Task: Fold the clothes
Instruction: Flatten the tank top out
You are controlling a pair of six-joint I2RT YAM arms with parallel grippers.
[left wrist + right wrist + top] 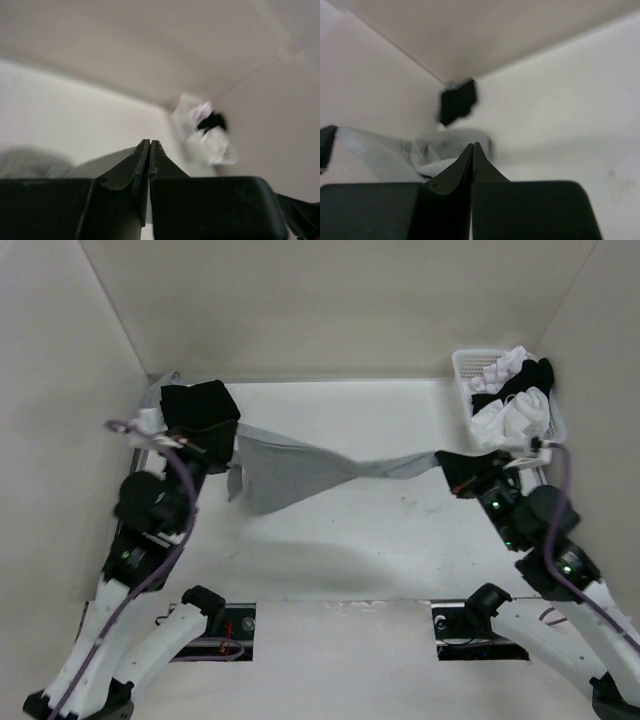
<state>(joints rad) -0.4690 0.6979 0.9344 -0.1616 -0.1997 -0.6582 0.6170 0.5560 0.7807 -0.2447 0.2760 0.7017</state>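
A light-grey sleeveless top (300,475) hangs stretched between the two arms, lifted off the white tabletop (380,540). It runs across the middle of the workspace from left to right. On the left the cloth is broad and sags in a loose flap. Toward the right it narrows into a twisted strip.

The left end effector (222,448) has its fingers pressed together on the left end of the top. It sits just in front of a black folded garment (195,405) that lies at the back left corner. In the left wrist view the two fingertips meet with no gap, and grey cloth shows below and to the left of them.

The right end effector (447,466) is likewise clamped on the narrow right end of the top. Its wrist view shows closed fingertips with grey fabric bunched to their left.

A white basket (462,365) stands at the back right corner, holding bundled white and black clothes.
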